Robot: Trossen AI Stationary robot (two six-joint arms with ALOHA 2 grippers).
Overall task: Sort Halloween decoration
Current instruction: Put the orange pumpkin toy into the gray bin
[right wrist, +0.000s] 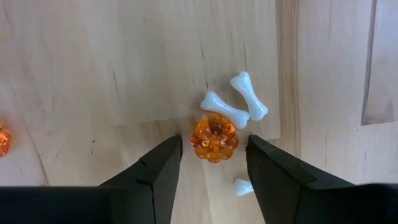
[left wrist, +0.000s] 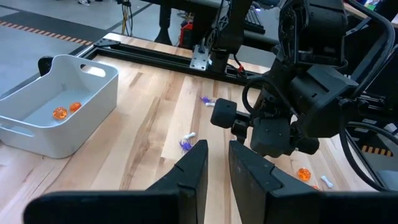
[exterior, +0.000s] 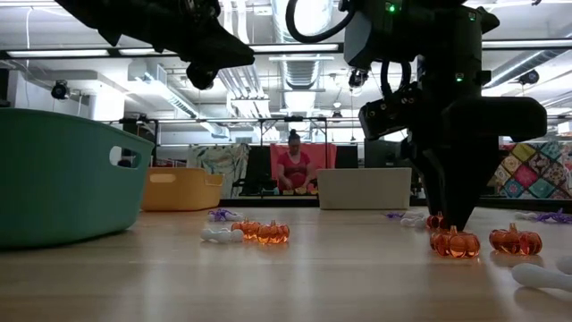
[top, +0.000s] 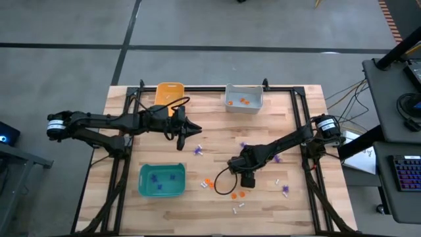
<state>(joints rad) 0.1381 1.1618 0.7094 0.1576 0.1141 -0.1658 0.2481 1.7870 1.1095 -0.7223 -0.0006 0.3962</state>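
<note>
An orange pumpkin trinket (right wrist: 214, 138) lies on the wooden table with a white bone (right wrist: 225, 107) touching its far side and a second bone against the first. My right gripper (right wrist: 214, 142) points straight down over it, open, one finger on either side of the pumpkin with a gap to each; in the high view it (top: 247, 179) is right of centre. My left gripper (top: 196, 130) hovers above the table's middle, holding nothing; its fingers (left wrist: 216, 149) stand a narrow gap apart. More orange (exterior: 456, 241), purple (top: 197, 151) and white (top: 238, 209) trinkets lie scattered.
A teal bin (top: 161, 191) at the near left holds purple trinkets. A grey bin (top: 244, 105) at the far edge holds orange ones, and an orange-yellow bin (top: 169, 92) stands to its left. A black cable loop (top: 222, 184) lies beside the right gripper. A person sits in the room beyond.
</note>
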